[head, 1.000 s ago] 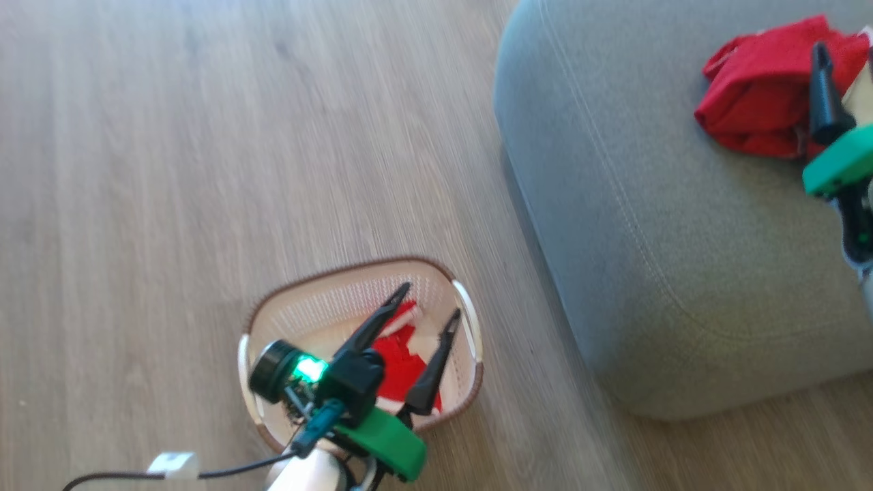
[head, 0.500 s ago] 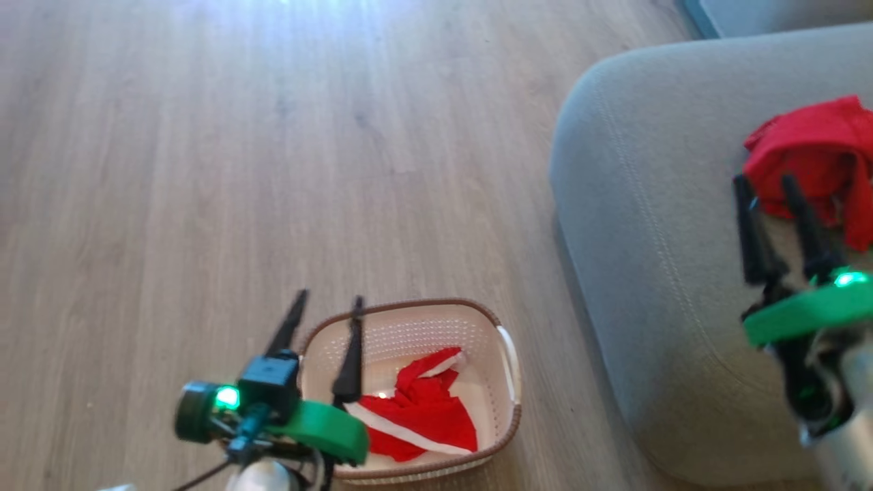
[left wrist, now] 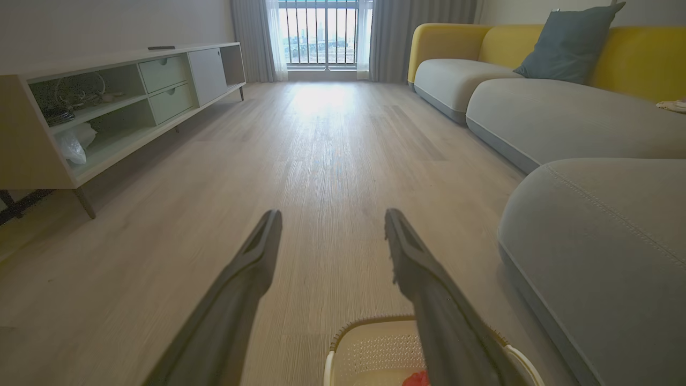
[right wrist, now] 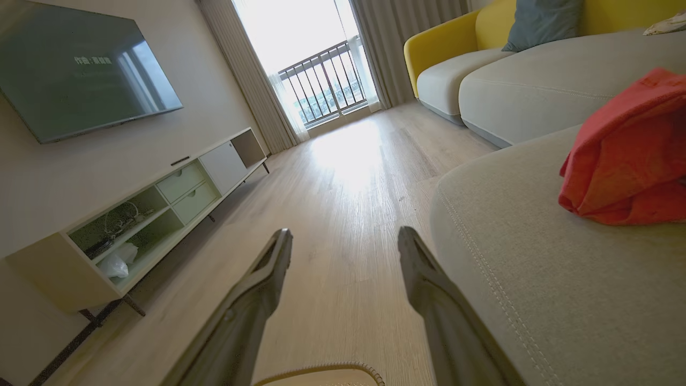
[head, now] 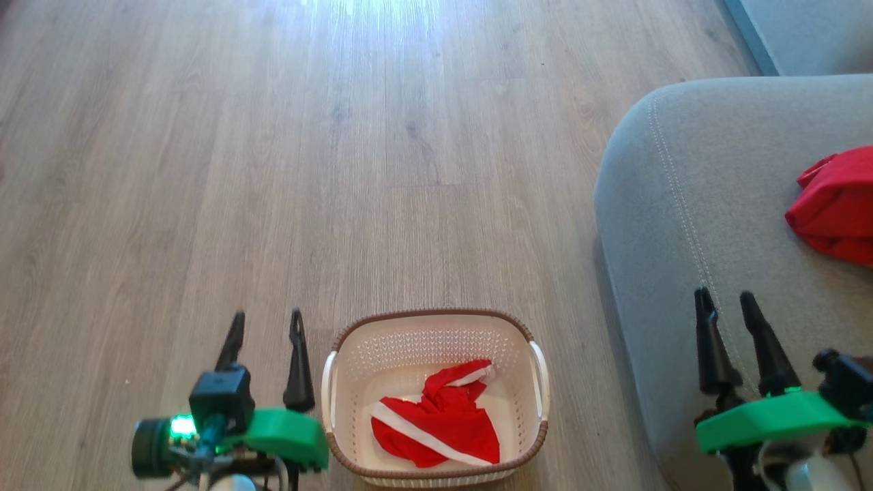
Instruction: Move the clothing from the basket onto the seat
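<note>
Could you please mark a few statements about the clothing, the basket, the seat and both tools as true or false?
1. A striped red garment lies inside the basket. True.
2. The right tool is open and empty, near the edge of the seat. True.
3. The seat is bare. False: a second red garment lies on it.
4. The left tool is shut on cloth. False: it is open and empty, beside the basket.
</note>
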Controlling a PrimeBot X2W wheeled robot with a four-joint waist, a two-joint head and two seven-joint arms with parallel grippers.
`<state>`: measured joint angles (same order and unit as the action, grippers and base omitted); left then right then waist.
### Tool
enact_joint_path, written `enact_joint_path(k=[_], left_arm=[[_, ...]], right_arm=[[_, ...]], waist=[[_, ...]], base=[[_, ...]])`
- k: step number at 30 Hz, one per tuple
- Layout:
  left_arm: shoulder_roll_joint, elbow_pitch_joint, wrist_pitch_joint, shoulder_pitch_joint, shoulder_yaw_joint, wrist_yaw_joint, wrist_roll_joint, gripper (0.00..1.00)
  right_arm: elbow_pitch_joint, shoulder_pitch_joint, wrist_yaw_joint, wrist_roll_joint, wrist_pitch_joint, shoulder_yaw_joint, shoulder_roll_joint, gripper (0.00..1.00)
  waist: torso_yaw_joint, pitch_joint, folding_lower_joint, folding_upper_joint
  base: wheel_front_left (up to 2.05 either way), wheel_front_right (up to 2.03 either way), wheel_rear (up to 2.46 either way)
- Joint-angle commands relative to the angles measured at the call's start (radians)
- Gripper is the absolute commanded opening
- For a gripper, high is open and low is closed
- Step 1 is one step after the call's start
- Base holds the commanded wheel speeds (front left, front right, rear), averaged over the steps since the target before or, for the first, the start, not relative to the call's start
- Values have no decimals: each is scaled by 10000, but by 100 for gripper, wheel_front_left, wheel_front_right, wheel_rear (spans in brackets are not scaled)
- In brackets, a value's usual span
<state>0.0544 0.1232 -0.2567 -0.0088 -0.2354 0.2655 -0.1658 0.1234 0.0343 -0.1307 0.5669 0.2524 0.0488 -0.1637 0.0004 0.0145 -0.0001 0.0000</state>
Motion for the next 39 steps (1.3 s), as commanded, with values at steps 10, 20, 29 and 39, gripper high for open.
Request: enact_joint_path(k=[10,20,29,39], left_arm=[[-41,58,-51,84,97,125,110,100],[-41,86,-51,42,-9,7,158,100],[-41,70,-51,-10,-37,10,151,100],[-41,63,-51,-56,-33,-28,148,100]], right_arm=[[-87,386,0,-1018,93,-131,625,100],[-110,352,0,-1033,93,-178,682,100],[-137,340,0,-1033,93,-219,667,100],[-165,283,0,-1020,93,-297,687,100]], waist=[[187,-14,1,0],[200,-105,1,0],[238,-162,1,0],[217,-220,1,0]], base=[[0,0,0],[0,0,0],[0,0,0],[0,0,0]])
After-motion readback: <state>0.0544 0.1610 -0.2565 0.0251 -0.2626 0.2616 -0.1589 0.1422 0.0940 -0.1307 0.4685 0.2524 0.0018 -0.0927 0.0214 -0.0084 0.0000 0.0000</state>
